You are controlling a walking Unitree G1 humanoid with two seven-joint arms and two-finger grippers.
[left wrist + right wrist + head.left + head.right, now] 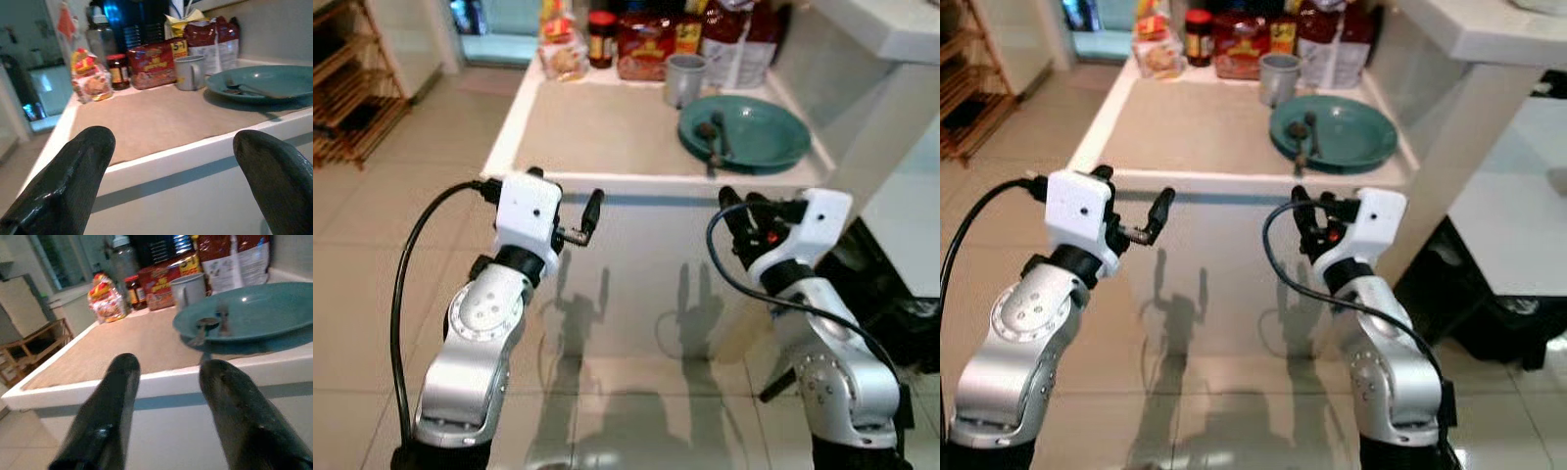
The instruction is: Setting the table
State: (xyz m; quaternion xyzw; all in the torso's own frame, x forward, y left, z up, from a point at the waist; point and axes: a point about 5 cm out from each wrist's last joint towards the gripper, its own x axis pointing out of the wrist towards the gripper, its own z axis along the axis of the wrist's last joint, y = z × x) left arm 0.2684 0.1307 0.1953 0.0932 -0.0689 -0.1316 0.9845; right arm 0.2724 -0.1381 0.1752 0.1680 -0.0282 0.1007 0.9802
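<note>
Fingers of the left gripper (pixel 171 181) are spread wide with nothing between them; those of the right gripper (pixel 168 404) are likewise parted and hold nothing. Both hover just short of the near edge of the white-rimmed table with a tan top (pixel 597 132). At upper right of the head view, a round teal plate (pixel 759 132) carries what appears to be a spoon and fork (pixel 713 137). A grey metal mug (pixel 684 78) stands just behind the plate.
</note>
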